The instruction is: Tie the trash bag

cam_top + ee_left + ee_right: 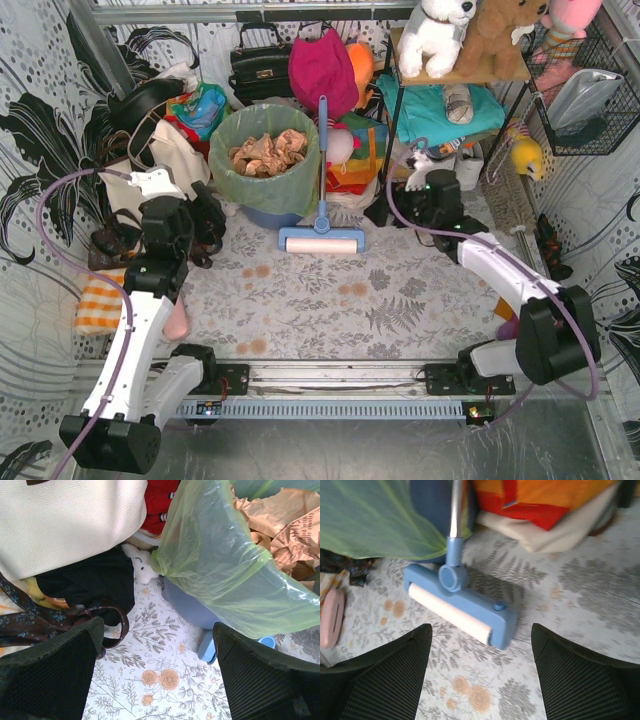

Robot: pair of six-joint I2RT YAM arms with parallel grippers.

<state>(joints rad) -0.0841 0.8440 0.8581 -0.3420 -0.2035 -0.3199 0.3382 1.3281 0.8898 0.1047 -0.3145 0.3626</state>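
Only overhead — trash bag (pixel 285 192) mouth whole; left gripper (pixel 157 630), right gripper (pixel 481 630) wide-jawed, empty.

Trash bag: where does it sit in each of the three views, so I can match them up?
Top external: trash bag upper centre-left, hanging over the blue bin.
Left wrist: trash bag upper right, brown paper inside.
Right wrist: trash bag upper left corner.
Shared landmark: the blue bin beneath it, in all three.
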